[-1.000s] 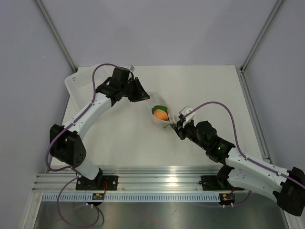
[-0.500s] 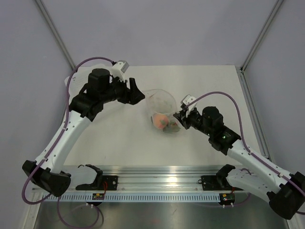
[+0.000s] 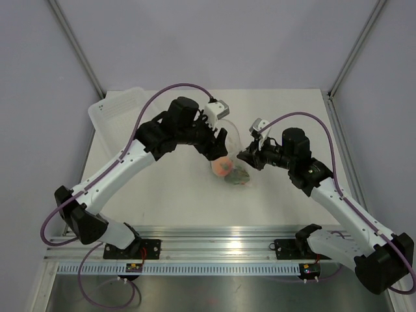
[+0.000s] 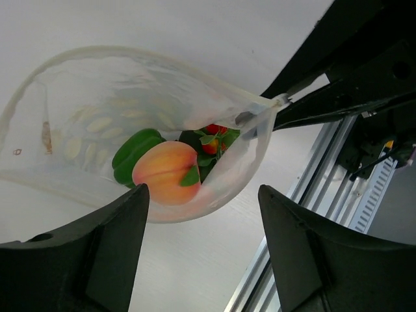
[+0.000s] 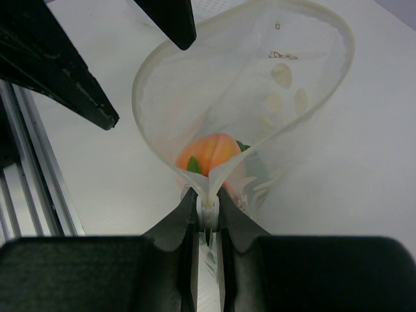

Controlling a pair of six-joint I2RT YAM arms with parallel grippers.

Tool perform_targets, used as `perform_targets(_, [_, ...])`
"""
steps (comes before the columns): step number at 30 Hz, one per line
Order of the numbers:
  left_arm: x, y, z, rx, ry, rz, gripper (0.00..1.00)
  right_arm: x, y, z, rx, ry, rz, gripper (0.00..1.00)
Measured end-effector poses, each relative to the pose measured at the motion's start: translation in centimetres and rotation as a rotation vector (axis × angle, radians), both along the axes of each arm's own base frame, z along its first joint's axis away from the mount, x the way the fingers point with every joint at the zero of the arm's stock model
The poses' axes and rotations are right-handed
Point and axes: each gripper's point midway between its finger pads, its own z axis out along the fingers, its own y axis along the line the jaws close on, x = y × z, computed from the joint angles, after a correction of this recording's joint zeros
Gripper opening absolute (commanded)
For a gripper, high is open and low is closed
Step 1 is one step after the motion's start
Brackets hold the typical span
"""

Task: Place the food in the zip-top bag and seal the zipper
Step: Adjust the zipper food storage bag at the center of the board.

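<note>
**Bag's loaded, mouth gaping open**

So all three foods are sitting inside the zip-top bag (image 3: 235,142), which is around the middle of the table (image 3: 162,195) in the top view. In the left wrist view the peach (image 4: 168,181) is lowest. The green lump (image 4: 133,151) presses on it at its 10 o'clock, and the red-and-green piece (image 4: 212,138) is tucked at its 1 o'clock.

The right gripper (image 5: 207,209) is pinching the bag's rim from the 3 o'clock side. The zipper (image 5: 349,49) hangs in a big open loop, not sealed.

The left gripper (image 3: 220,144) is spread wide at the bag's 10 o'clock, gripping nothing. Can't tell if a fingertip brushes the plastic.

A white tray (image 3: 117,107) sits at the table's 10 o'clock corner.
</note>
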Motion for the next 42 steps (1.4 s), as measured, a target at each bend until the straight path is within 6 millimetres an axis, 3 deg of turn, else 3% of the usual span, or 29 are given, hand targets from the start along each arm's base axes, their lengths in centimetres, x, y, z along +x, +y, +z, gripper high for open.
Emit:
perform_targets(5, [-1.3,-1.4,-0.4,0.073,-0.056,-0.104,0.67,-0.4,-0.1,-0.4,-0.003,0.026,0.014,0.00])
perform_targets(8, [-1.6,-1.8,-1.7,0.124,-0.062,-0.148,0.63,-0.5,-0.4,-0.8,-0.012,0.045,0.008,0.00])
perform_targets(11, [-1.4,-1.8,-3.8,0.191,-0.042,-0.164,0.48,-0.6,-0.6,-1.1,-0.019,0.061,0.003,0.00])
perform_targets(14, [-1.0,-1.6,-5.7,0.246,-0.014,-0.163,0.17,-0.6,-0.7,-1.3,-0.022,0.074,-0.005,0.01])
perform_targets(15, [-0.9,-1.6,-6.1,0.257,-0.008,-0.161,0.11,-0.6,-0.8,-1.4,-0.022,0.078,-0.009,0.20])
perform_targets(17, [-0.7,-1.4,-6.5,0.272,-0.003,-0.146,0.00,-0.6,-1.1,-1.5,-0.024,0.092,-0.029,0.44])
perform_targets(18, [-0.5,-1.3,-6.6,0.280,-0.001,-0.127,0.00,-0.5,-1.3,-1.6,-0.027,0.097,-0.043,0.58])
perform_targets(22, [0.6,-1.0,-5.9,0.264,0.033,0.000,0.00,-0.3,-2.2,-1.1,-0.044,0.087,-0.094,0.66])
perform_targets(28, [2.3,-1.4,-4.9,0.151,0.133,0.215,0.00,-0.6,-3.9,1.5,-0.022,0.001,-0.178,0.65])
perform_targets(32, [2.8,-1.6,-4.6,0.116,0.152,0.267,0.00,-0.7,-4.3,2.4,-0.005,-0.025,-0.193,0.64])
perform_targets(42, [2.5,-1.5,-5.7,0.104,0.174,0.239,0.00,2.7,-4.5,0.1,0.025,0.078,-0.167,0.63])
